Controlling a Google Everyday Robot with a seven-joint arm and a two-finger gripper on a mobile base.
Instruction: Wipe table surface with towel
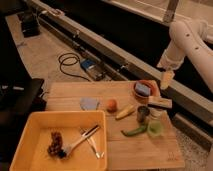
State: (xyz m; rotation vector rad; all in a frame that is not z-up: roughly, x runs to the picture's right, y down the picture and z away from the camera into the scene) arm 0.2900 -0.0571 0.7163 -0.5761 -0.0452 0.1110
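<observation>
Camera view: the gripper (pixel 165 84) hangs from the white arm (pixel 192 42) at the upper right, its pale yellow fingers (pixel 167 77) pointing down past the far right edge of the table surface (pixel 145 150). The fingers appear spread wide, though the gap between them is hard to make out. They hold nothing and touch nothing.

Just below and left of the fingers sits a reddish-brown bowl (pixel 150 95) with a blue sponge pad (pixel 143 89) in it. Directly below them lies a flat tan block (pixel 159 103), then a metal cup (pixel 143 114) and a pale green cup (pixel 155 128). A green pod (pixel 133 131) and a yellow fruit (pixel 125 112) lie further down and left.

The towel (pixel 90 104) lies flat on the wood, well apart from the fingers, far to their left and lower. A small orange fruit (pixel 112 105) sits just beside it, on the side nearer the fingers. Farthest from the fingers, at the lower left, a yellow tray (pixel 30 125) holds utensils (pixel 86 138) and a dark cluster (pixel 55 145).
</observation>
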